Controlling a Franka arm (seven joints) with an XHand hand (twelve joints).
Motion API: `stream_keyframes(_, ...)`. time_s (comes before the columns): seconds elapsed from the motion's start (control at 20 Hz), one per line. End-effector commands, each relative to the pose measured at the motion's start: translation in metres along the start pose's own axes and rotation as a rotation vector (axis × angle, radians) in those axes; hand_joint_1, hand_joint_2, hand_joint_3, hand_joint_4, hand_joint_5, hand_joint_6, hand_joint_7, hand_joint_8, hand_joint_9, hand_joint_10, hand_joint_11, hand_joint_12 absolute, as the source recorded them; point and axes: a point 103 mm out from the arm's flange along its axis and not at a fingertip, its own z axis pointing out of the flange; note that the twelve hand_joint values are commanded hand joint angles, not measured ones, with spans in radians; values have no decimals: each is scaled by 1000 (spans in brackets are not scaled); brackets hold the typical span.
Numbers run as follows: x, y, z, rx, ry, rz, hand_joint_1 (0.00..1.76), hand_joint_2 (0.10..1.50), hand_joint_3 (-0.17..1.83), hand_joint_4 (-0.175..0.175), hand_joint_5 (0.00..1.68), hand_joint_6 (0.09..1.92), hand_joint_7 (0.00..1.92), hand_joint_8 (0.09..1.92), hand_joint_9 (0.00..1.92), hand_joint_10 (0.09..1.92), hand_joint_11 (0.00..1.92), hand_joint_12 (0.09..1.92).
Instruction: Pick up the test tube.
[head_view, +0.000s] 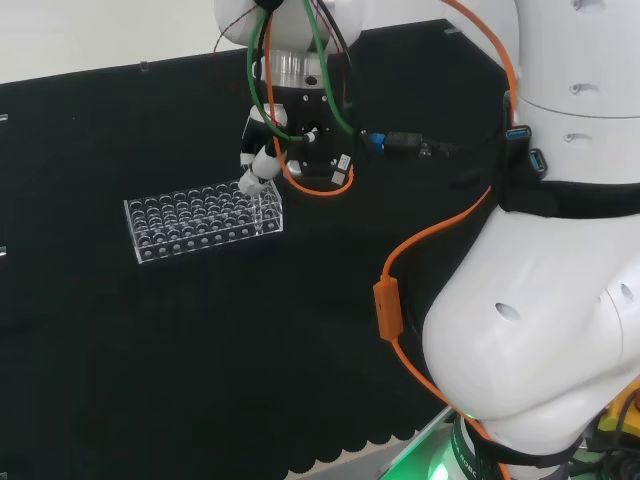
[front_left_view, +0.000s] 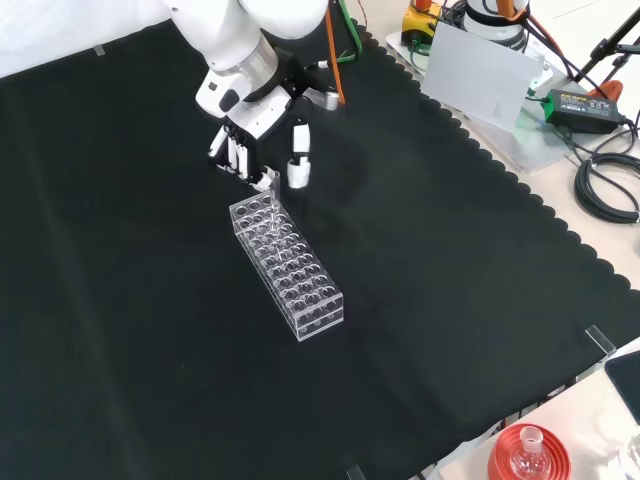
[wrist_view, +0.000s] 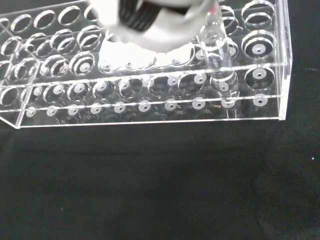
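A clear test tube (wrist_view: 218, 65) stands in a hole near one end of a clear plastic rack (wrist_view: 150, 107). Its foot rests on the rack's lower plate, and its top reaches up to the blurred fingers (wrist_view: 150, 20) of the hand. In the front view the hand (front_left_view: 262, 135) hangs over the far end of the rack (front_left_view: 290, 265), fingers (front_left_view: 236, 155) pointing down and the thumb (front_left_view: 299, 165) set apart from them. The faint tube (front_left_view: 271, 200) rises between them. The head view has the hand (head_view: 262, 165) at the right end of the rack (head_view: 200, 222), fingertips just above it.
The rack lies on black cloth, and its other holes look unfilled. In the front view a red ribbed stand with a flask (front_left_view: 528, 455) sits at the cloth's near right edge. Cables, a grey sheet (front_left_view: 480, 75) and a power supply lie beyond the scalloped right edge.
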Motion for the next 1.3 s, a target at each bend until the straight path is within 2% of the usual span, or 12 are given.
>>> stream_keyframes(0.05, 2, 1, 0, -5, -15, -5, 1244, 960, 148, -152, 1126, 756, 1235, 628, 957, 615, 321, 1506)
stream_keyframes(0.2, 3, 1, 0, -12, -25, -4, 1284, 997, 54, -173, 1150, 711, 1211, 669, 994, 595, 347, 1491)
stream_keyframes(0.6, 7, 4, -4, -54, -69, 6, 1304, 971, 39, -175, 1238, 557, 1300, 526, 1147, 511, 449, 1411)
stream_keyframes(0.7, 8, 5, -6, -63, -76, 7, 1307, 949, 71, -175, 1261, 519, 1323, 488, 1183, 494, 473, 1392)
stream_keyframes(0.8, 8, 5, -7, -68, -80, 7, 1312, 827, 298, -175, 1285, 510, 1346, 482, 1221, 472, 488, 1389)
stream_keyframes(0.95, 8, 5, -10, -76, -81, 6, 1394, 904, 158, -175, 1227, 585, 1295, 573, 1224, 574, 497, 1382)
stream_keyframes(1.1, 9, 5, -12, -83, -85, 2, 1409, 935, 101, -175, 1210, 606, 1279, 601, 1219, 601, 500, 1380)
stream_keyframes(1.3, 9, 4, -15, -91, -91, -2, 1411, 951, 72, -175, 1204, 616, 1357, 629, 1171, 504, 503, 1377)
